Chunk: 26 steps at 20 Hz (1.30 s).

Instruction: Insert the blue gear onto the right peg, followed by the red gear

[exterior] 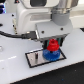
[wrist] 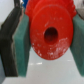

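Just right of the frame's centre in the exterior view, the hand (exterior: 53, 44) grips the red gear (exterior: 53, 46) between its fingers (wrist: 22, 45). It sits directly above the blue gear (exterior: 50, 54), which lies on the plate (exterior: 35, 59) on the white tabletop (exterior: 15, 70).

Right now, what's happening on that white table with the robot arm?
The arm's gripper has its jaws shut on the red gear, holding it just above the blue gear. The blue gear already sits on the grey plate, toward the exterior view's right. Whether red touches blue yet is unclear.
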Tool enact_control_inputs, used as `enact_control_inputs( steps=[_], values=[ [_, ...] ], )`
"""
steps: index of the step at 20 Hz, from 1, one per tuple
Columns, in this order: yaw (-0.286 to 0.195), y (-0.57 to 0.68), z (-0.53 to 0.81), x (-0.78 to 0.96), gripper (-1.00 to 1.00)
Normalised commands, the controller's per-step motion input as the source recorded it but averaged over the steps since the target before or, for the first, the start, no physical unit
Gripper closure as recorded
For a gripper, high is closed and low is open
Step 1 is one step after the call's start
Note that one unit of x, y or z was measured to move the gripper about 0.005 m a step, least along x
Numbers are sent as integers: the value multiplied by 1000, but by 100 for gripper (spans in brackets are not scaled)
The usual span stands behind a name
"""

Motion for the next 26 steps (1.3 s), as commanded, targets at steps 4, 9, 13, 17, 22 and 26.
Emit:
enact_control_inputs(
  steps=[4, 9, 13, 17, 22, 26],
  values=[
    [0, -112, -108, 309, 100],
    [0, -79, -71, 160, 100],
    [0, -50, -97, 137, 100],
    [0, -110, -249, 154, 100],
    [0, -36, -80, 128, 100],
    [0, 26, 54, 66, 100]
  ],
)
